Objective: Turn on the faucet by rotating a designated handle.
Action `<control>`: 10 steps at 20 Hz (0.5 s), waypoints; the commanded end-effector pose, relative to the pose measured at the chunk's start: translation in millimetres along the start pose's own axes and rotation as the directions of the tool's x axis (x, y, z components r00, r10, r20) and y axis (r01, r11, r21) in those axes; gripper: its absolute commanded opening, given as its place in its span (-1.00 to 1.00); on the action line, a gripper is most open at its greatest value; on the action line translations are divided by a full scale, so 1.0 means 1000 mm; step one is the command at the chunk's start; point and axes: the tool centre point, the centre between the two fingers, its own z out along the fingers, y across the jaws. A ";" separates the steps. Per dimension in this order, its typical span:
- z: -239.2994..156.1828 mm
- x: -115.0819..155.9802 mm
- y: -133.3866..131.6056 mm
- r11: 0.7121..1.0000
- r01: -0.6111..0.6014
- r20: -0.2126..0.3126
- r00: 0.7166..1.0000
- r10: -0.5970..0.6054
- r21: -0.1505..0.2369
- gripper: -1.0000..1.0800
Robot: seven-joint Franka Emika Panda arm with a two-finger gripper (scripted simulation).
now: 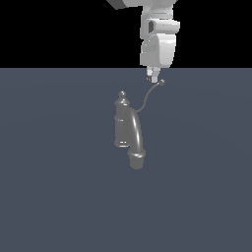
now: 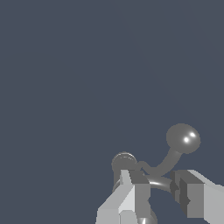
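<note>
Flat slate-blue ground (image 1: 49,197) under a black backdrop; one fixture, one arm. Faucet (image 1: 124,123): upright grey body with a knobbed cap, arched spout (image 1: 137,135) curving down to a wide mouth toward the viewer. Lever handle (image 1: 147,98): thin curved rod rising from the body to the exterior view's right, ending in a ball tip (image 1: 162,82). Gripper (image 1: 153,78): hangs just beside the ball tip, fingers parted; the wrist view shows the two fingers (image 2: 131,192) standing apart with the rod (image 2: 162,165) running beyond them and the ball tip (image 2: 183,138) outside the gap, nothing clasped. Step judged: gripper at the handle's far end, either closing in to push or just off it; how far the handle is turned cannot be told. Obstructions: none seen; the spout sits well below the handle's tip.
</note>
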 end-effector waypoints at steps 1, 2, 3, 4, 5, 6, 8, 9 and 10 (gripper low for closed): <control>0.006 0.005 -0.005 1.000 -0.007 0.000 1.000 0.007 -0.008 -1.00; 0.007 0.005 -0.008 1.000 -0.008 0.000 1.000 0.008 -0.008 -1.00; 0.007 0.006 -0.010 1.000 -0.009 0.000 1.000 0.009 -0.009 -1.00; 0.007 0.006 -0.013 1.000 -0.010 -0.001 1.000 0.010 -0.009 -1.00; 0.008 0.007 -0.015 1.000 -0.011 -0.001 1.000 0.011 -0.010 -1.00; 0.008 0.007 -0.018 1.000 -0.011 -0.001 1.000 0.011 -0.010 -1.00; 0.009 0.008 -0.023 1.000 -0.013 -0.001 1.000 0.013 -0.011 -1.00; 0.009 0.009 -0.025 1.000 -0.015 -0.002 1.000 0.014 -0.012 -1.00; 0.009 0.010 -0.028 1.000 -0.015 -0.002 1.000 0.015 -0.012 -1.00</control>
